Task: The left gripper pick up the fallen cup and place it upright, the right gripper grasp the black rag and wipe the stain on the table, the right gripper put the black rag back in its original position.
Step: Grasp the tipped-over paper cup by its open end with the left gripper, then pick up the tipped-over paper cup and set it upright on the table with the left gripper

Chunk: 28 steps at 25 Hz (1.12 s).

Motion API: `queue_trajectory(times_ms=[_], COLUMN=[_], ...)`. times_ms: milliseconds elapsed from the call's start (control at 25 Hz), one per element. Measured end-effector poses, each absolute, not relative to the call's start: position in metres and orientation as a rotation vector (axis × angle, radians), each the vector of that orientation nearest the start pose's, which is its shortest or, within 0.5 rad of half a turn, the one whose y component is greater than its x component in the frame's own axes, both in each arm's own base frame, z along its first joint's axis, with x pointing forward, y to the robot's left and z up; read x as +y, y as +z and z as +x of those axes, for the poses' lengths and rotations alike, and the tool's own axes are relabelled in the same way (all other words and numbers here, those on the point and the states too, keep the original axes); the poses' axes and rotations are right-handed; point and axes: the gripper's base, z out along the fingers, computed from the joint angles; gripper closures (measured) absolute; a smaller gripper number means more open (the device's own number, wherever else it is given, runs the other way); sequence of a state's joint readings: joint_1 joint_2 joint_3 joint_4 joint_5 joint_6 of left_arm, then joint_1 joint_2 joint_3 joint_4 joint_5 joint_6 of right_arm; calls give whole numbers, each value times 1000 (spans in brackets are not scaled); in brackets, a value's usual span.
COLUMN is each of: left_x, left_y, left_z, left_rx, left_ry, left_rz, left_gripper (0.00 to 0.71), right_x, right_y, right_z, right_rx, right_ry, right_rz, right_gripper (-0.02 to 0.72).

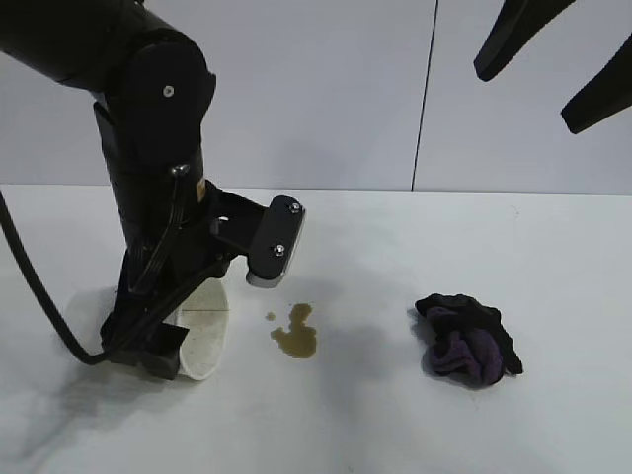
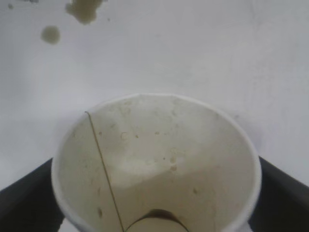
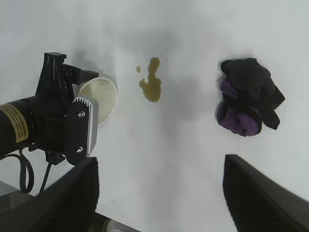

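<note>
cup (image 2: 159, 164): white paper cup, open mouth facing the camera, filling the lower half of the view; rolled rim all around, pale stained inner wall with small specks, 1 thin dark seam line down the inside, round base showing deep inside
left gripper (image 2: 157, 203): 2 black fingers (image 2: 24, 203), 1 on each side of the cup, spread wide against or just beside its outer wall; contact cannot be told
stain (image 2: 84, 9): olive blotch at the edge of view, well apart from the cup, with 1 small droplet beside it
table (image 2: 193, 53): plain white surface beyond the cup
</note>
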State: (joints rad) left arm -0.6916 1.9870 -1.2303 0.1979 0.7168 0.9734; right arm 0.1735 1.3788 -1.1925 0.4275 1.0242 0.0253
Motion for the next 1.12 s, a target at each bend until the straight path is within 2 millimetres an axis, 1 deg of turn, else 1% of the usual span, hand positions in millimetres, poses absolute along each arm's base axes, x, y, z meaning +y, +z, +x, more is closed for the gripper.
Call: queue_trajectory(times_ms=[120, 280, 400, 520, 640, 760, 840, 920, 1040, 1120], left_x=[-236, -237, -232, -217, -192, -167, -151, -136, -119, -111], left_y=[147, 153, 163, 183, 209, 234, 248, 262, 278, 286], left_z=[297, 296, 299, 307, 319, 328, 332, 336, 341, 344], left_rx=[-2073, -2114, -2251, -2500, -2737, -2923, -3022, -3131, -3232, -3266], left_ry=[-235, -207, -134, 9, 165, 327, 455, 633, 894, 1054], left_rz=[-2634, -2643, -2577, -2440, -2313, -2235, -2198, -2135, -2103, -2115], left_gripper=[170, 183, 183, 184, 186, 186, 187, 188, 188, 188], right_x=[79, 79, 79, 79, 79, 80, 80, 80, 80, 80], right_y=[330, 330, 330, 330, 330, 330, 330, 330, 330, 330], right_z=[266, 266, 266, 266, 266, 266, 266, 266, 266, 266], right_rx=[2676, 2676, 2676, 2676, 2676, 2676, 2676, 2676, 2675, 2675], right_ry=[621, 621, 621, 621, 623, 625, 626, 626, 628, 631], right_rz=[-10, -10, -10, -10, -9, -8, -8, -8, -7, -6], right_gripper=[209, 209, 209, 209, 209, 209, 209, 209, 209, 209])
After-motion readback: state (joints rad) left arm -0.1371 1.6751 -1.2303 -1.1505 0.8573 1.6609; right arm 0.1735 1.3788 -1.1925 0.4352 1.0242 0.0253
